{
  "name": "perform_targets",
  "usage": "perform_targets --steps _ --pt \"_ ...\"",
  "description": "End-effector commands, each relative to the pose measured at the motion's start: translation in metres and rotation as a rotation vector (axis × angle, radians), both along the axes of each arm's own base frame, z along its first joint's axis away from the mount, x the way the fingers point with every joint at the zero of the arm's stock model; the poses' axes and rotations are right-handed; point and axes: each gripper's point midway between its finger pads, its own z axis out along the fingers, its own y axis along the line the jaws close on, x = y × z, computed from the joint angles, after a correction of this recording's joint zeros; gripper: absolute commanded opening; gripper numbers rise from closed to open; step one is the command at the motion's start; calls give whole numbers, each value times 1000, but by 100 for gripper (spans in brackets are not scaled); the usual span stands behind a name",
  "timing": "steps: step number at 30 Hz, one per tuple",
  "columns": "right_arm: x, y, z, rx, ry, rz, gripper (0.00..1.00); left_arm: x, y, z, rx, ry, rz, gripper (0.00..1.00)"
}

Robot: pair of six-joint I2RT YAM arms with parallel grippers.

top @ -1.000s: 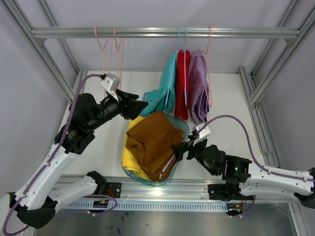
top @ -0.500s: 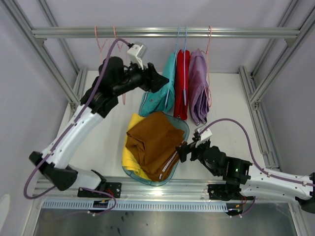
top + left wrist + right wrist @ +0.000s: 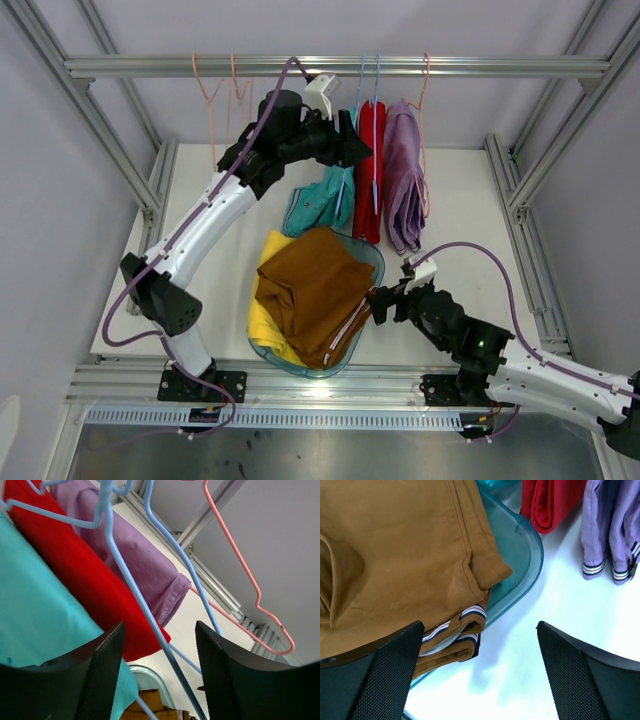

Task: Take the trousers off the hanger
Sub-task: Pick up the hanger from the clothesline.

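**Near the left claw (image 3: 159, 645).** Teal trousers (image 3: 40, 620) to its left; red trousers (image 3: 65, 565) and lilac trousers (image 3: 145, 565) ahead; pale blue hanger (image 3: 106, 510); pink hanger (image 3: 231, 540) to its right.

**Near the right claw (image 3: 479, 650).** Brown trousers (image 3: 395, 555) with white-and-navy striped trim; translucent teal basket (image 3: 525, 545); white table (image 3: 545, 645); the lilac cuffs are likewise striped.

**Both claws.** Black, with mesh-patterned pads.
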Motion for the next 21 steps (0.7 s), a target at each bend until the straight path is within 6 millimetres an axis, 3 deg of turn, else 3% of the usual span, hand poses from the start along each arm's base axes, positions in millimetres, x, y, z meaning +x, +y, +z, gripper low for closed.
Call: perform_targets --steps 1,7,16,21 --pt "2 3 4 24 -10 11 100 -4 -13 18 -76 31 -54 61" --pt "5 1 1 21 -4 3 99 0 -24 16 -161 107 -116 43" --pt "9 2 -6 1 7 -5 99 1 -23 20 -247 163 -161 34" --pt "10 1 -8 -4 12 -11 99 -6 -16 30 -333 163 -171 18"
